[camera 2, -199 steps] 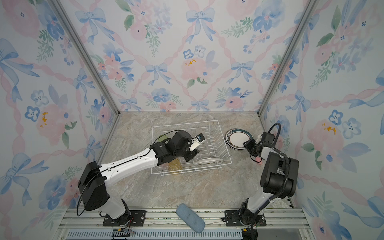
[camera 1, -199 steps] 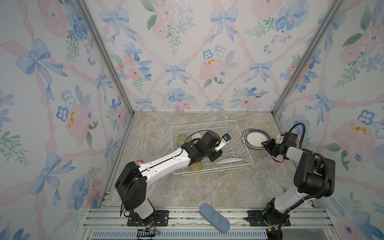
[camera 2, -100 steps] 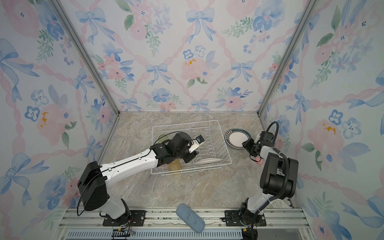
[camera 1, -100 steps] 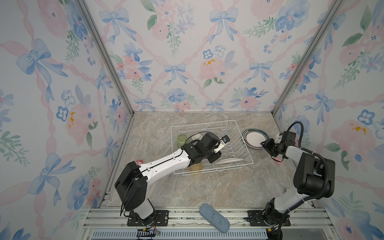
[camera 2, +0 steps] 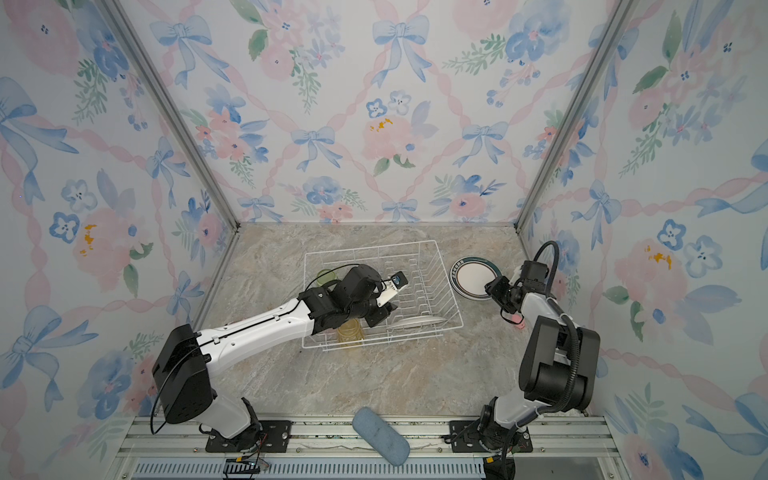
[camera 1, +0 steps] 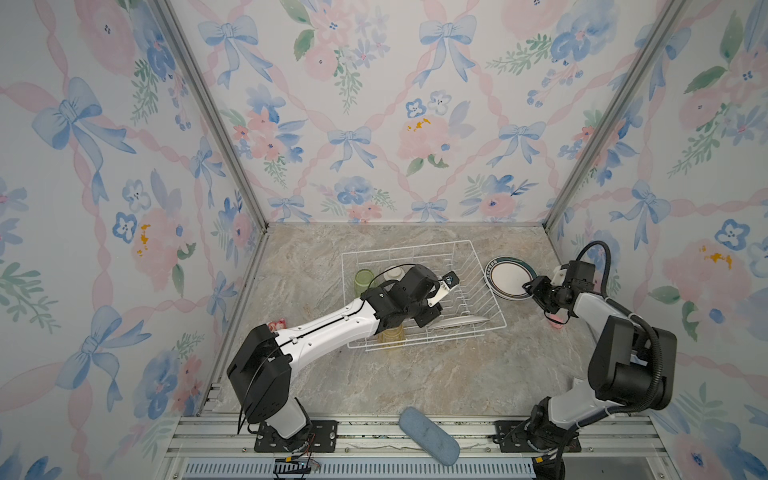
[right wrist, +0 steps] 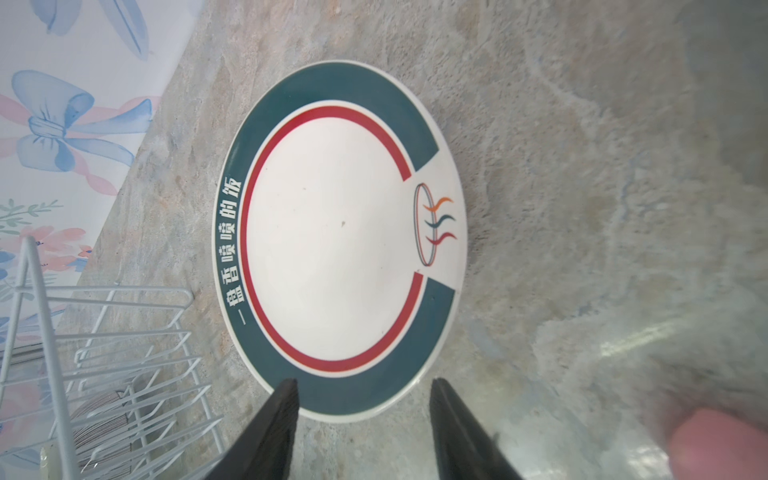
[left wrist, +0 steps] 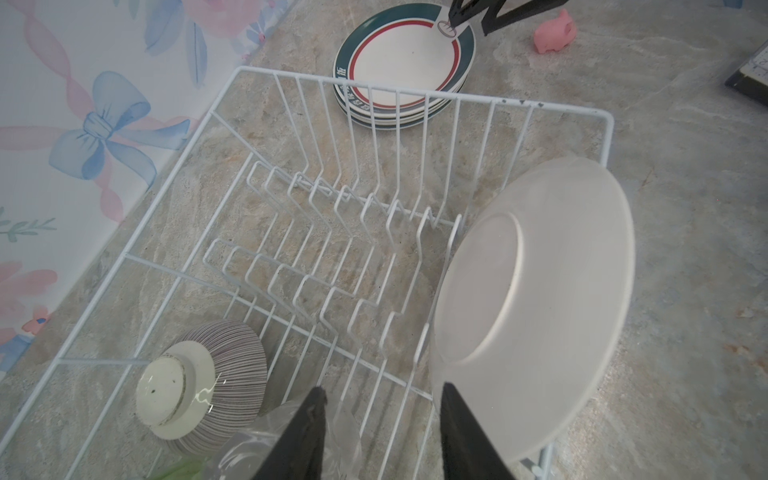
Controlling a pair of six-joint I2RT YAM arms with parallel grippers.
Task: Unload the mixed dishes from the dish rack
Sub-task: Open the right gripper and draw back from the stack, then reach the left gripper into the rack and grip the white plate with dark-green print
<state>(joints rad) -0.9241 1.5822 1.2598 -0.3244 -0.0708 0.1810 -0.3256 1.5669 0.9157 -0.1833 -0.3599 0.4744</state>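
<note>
Ceramic plate stack (camera 1: 509, 277) outside dish rack (left wrist: 332, 232); last plate (left wrist: 536, 307), striped bowl (left wrist: 208, 374), green tumbler (camera 1: 364, 281), yellow tumbler (camera 1: 390, 336) left inside; left gripper (left wrist: 382, 388), right gripper (right wrist: 363, 384) gaping, empty.

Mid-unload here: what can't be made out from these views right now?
- Clear tumbler: left wrist view, cut off by the frame edge and the left gripper.
- Yellow tumbler: both top views, partly under the left arm.
- Plate stack: left wrist view, count unclear; dish rack wires cross it.
- Pink toy: right wrist view, blurred.
</note>
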